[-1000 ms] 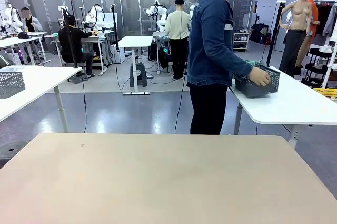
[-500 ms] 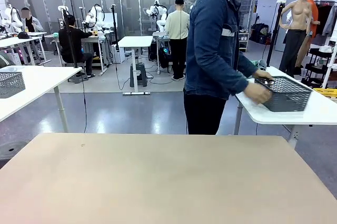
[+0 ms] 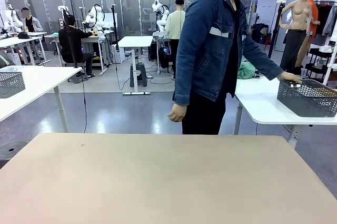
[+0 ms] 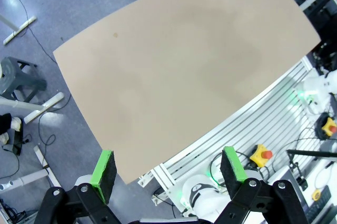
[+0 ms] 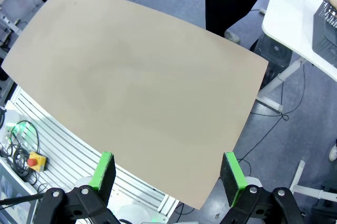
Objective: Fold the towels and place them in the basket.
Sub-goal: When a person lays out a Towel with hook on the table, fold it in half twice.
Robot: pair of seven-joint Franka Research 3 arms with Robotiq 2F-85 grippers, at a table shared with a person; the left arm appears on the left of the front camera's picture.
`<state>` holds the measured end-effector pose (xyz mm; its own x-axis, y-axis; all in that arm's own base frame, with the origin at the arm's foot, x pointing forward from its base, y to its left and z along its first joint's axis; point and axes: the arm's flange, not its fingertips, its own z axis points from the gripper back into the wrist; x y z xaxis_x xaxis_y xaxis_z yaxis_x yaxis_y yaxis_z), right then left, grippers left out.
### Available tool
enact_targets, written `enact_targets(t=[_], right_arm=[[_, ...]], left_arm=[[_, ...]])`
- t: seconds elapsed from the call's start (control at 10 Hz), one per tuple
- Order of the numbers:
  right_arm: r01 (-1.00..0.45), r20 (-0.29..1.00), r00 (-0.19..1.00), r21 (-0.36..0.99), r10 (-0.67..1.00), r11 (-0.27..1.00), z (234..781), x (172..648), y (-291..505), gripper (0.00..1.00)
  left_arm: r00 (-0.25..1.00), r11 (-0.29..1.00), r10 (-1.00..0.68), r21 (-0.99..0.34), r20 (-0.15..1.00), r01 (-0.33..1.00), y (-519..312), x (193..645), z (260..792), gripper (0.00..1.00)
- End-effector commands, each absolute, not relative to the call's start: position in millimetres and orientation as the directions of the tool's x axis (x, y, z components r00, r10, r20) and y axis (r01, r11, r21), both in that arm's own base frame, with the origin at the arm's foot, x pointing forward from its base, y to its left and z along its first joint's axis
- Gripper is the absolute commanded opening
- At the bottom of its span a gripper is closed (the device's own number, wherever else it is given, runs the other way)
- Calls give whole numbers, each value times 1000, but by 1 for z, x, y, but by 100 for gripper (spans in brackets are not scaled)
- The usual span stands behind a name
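Left tool and right tool gape empty above the desk; basket at the right's two o'clock (hand on it).

The flat beige rectangular desk lies open from left to right and near to far, with a person in a blue denim jacket standing just beyond its far edge, right of middle, one hand hanging low near that edge.
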<state>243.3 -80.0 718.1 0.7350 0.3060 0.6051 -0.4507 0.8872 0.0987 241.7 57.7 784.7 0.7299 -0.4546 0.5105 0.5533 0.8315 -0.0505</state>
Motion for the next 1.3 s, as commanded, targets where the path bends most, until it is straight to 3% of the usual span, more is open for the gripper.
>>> enact_targets(t=[0.0, 1.2], right_arm=[[-466, 607, 729, 100, 316, 879, 718, 244, -78, 100], [-466, 607, 729, 100, 316, 879, 718, 244, -78, 100]], left_arm=[[729, 830, -455, -53, 512, 555, 58, 242, 785, 100], [729, 830, -455, -53, 512, 555, 58, 242, 785, 100]])
